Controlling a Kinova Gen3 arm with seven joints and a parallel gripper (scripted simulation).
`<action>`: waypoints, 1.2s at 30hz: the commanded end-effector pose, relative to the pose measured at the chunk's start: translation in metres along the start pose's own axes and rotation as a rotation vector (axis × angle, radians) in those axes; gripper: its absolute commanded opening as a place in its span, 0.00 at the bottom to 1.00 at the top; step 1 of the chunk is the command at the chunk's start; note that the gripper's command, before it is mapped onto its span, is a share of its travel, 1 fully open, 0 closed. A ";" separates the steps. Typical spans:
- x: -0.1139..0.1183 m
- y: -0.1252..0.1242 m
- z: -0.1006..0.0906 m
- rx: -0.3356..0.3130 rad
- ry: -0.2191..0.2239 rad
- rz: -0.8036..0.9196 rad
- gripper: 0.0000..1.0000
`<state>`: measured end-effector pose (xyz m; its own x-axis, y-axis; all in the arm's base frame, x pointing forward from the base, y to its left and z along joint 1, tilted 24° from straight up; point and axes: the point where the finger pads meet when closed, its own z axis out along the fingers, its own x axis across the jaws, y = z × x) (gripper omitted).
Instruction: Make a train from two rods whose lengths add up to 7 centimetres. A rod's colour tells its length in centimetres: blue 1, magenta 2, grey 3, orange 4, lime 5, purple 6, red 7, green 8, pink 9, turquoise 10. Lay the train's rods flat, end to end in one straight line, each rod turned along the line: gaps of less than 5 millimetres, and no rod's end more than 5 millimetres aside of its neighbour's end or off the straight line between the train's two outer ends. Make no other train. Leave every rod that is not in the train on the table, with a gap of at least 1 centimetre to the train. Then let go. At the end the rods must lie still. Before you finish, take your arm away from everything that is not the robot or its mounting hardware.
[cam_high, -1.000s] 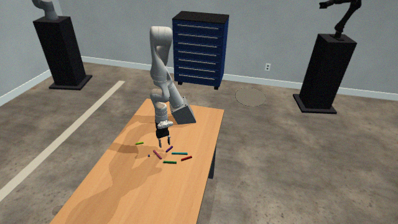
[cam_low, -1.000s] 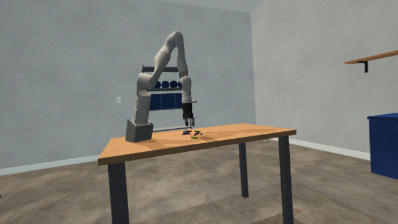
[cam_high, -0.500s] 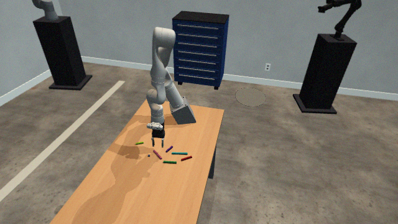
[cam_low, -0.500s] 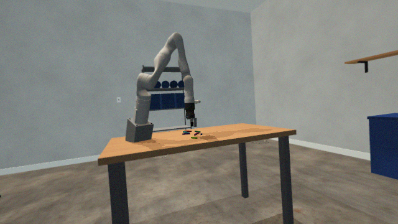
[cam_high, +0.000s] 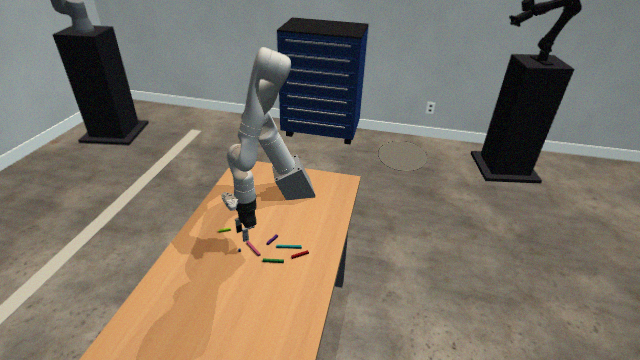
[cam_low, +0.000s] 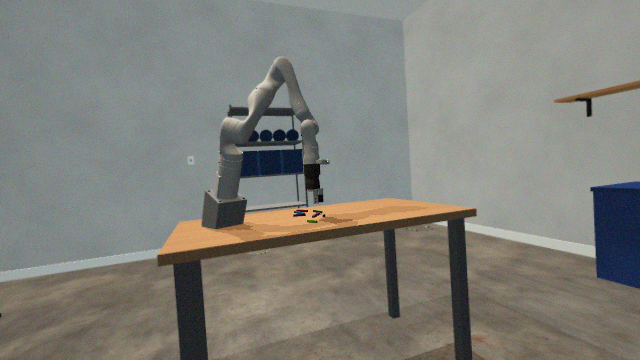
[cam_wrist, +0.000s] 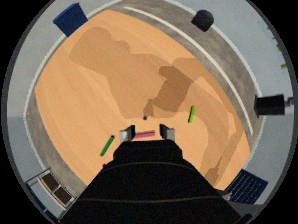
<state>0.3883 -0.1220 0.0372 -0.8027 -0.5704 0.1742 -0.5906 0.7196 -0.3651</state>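
My gripper (cam_high: 242, 236) (cam_low: 318, 199) (cam_wrist: 147, 129) is open and empty, above the table beside the pink rod. The small blue rod (cam_high: 239, 250) (cam_wrist: 145, 118) lies past the fingertips in the wrist view. The purple rod (cam_high: 272, 239) lies slanted right of the pink rod (cam_high: 253, 248) (cam_wrist: 145, 134). The lime rod (cam_high: 224, 230) (cam_low: 312, 221) (cam_wrist: 192, 114) lies apart at the left in the top view. No two rods lie end to end. The wrist view hides the purple rod.
The green rod (cam_high: 273, 260) (cam_wrist: 107, 146), turquoise rod (cam_high: 288, 246) and red rod (cam_high: 300, 254) lie to the right on the table (cam_high: 240, 310) in the top view. The arm's base (cam_high: 295, 184) stands at the table's far end.
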 end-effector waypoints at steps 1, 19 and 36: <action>-0.001 -0.006 0.000 0.007 0.003 0.097 1.00; -0.005 -0.020 -0.004 0.006 -0.036 0.427 1.00; -0.005 -0.020 -0.004 0.006 -0.036 0.427 0.54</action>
<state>0.4029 -0.1320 0.0470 -0.9717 -0.2348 -0.0249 -0.2052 0.8920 -0.4028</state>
